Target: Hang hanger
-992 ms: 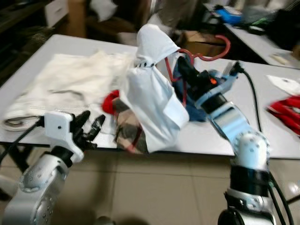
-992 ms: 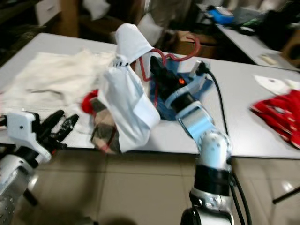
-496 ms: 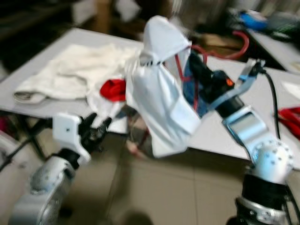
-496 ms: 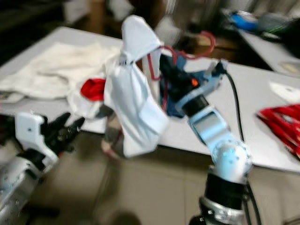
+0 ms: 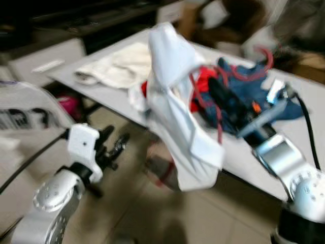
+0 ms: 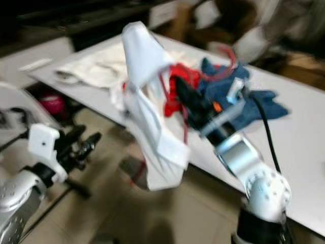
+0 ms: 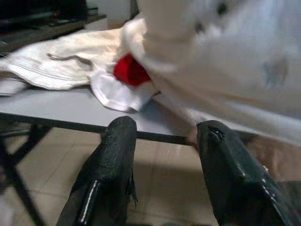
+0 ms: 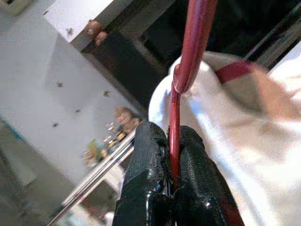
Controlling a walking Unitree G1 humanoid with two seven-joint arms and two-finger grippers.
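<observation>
Two grippers here, only one working. Nearest the camera, the left gripper [image 5: 112,147] hovers low in front of the grey table [image 5: 109,94], its black fingers [image 7: 109,165] spread apart with nothing between them. Further up, the right gripper [image 8: 170,155] is pinched tight on the thin red wire hanger [image 5: 218,109] — just a narrow strip of wire between the pads, so it could easily twist or slide. The white shirt [image 5: 177,122] draped on the hanger hangs heavy to one side off the table edge, which probably drags the hook [image 5: 262,60] off line. Beyond it lie a crumpled blue garment [image 5: 244,96] and a cream cloth [image 5: 122,68] — swing the shirt through and it may snag them. Metal rail in sight.
</observation>
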